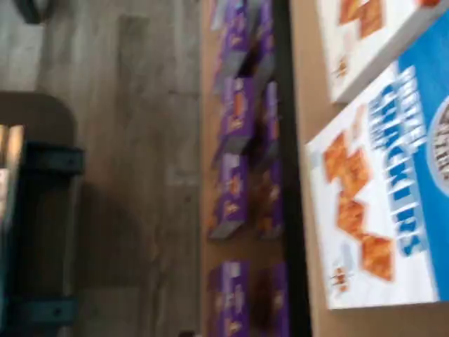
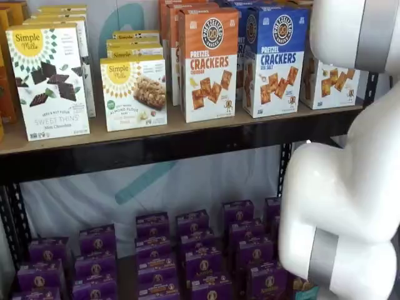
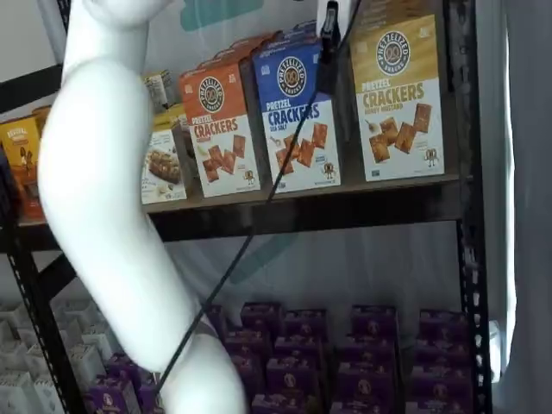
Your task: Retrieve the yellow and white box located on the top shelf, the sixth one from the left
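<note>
— Closest to us, what's there?
— The white arm [image 3: 103, 216], filling the foreground.
— The claw?
— The claw [image 3: 329, 34] hangs from above, dark and side-on; cannot tell its spread.
— And the target?
— The yellow and white box [image 3: 398, 95] stands upright on the top shelf [image 3: 345, 203], just right of the claw, beside the blue box [image 3: 297, 112].

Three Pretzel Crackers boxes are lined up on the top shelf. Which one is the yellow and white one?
The honey mustard Pretzel Crackers box, the one nearest the shelf's right upright. Its top is yellow; the cheddar box is orange and the sea salt box is blue.
</note>
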`<action>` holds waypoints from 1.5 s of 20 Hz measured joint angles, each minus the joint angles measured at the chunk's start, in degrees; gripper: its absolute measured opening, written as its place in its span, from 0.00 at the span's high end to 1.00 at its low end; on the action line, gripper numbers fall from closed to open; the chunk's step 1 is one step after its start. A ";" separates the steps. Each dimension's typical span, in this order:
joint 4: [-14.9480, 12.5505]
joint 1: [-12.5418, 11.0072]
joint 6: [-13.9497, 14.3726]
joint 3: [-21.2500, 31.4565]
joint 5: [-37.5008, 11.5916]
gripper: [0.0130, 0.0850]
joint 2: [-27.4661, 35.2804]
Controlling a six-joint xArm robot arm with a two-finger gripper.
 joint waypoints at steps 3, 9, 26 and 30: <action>5.59 -2.17 0.39 2.21 -3.08 0.00 -1.66; 15.10 -3.95 1.07 8.17 -13.46 0.00 -5.69; 7.16 2.20 -0.29 0.53 -22.53 0.00 2.37; 4.73 3.36 -0.73 -0.59 -23.74 0.00 4.07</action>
